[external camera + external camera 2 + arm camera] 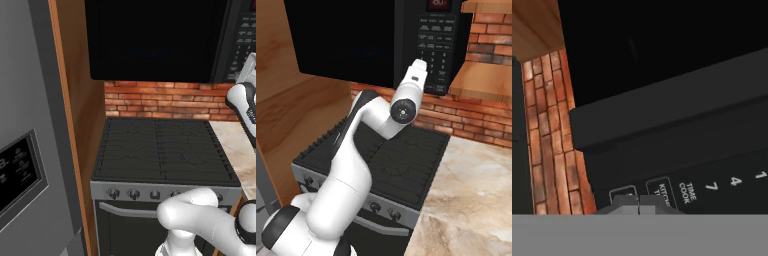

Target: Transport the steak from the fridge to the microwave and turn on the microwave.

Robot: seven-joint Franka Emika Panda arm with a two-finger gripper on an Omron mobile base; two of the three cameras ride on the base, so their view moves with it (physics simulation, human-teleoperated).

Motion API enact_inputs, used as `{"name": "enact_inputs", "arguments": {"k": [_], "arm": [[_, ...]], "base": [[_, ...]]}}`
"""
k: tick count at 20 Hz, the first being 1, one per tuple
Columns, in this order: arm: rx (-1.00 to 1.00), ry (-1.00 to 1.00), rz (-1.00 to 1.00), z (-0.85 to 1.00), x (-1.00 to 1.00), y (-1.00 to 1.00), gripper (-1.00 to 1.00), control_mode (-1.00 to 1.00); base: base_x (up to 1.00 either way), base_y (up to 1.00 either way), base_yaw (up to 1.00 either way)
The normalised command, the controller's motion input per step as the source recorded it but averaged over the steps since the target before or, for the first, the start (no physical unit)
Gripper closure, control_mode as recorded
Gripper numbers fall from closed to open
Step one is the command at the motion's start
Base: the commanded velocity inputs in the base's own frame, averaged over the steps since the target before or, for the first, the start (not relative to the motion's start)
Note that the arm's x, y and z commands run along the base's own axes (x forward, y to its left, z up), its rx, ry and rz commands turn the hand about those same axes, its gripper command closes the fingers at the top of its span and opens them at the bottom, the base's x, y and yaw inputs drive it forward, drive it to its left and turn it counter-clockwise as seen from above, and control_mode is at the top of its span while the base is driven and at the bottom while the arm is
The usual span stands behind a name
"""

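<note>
Microwave (356,40) fills upper frame in right base view, door shut, keypad (436,50) on its right. Fingers (638,204) closed, holding nothing, tips right at the keypad's lower buttons, bottom centre of hand view. Stove (162,150) below, fridge (25,150) far left.

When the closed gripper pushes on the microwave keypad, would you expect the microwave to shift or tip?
Probably not: the microwave looks built in between the wooden cabinets, above the stove. Its keypad looks flat and rigid, so the closed gripper would likely meet a firm surface.
</note>
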Motion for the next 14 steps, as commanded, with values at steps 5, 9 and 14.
{"name": "enact_inputs", "arguments": {"k": [5,9,14], "arm": [[-0.03,0.0,0.0,0.0,0.05,0.0,1.0,-1.0],[-0.03,0.0,0.0,0.0,0.0,-0.05,1.0,-1.0],[-0.03,0.01,0.0,0.0,0.0,-0.06,1.0,-1.0]], "base": [[0.0,0.0,0.0],[0.0,0.0,0.0],[0.0,0.0,0.0]]}}
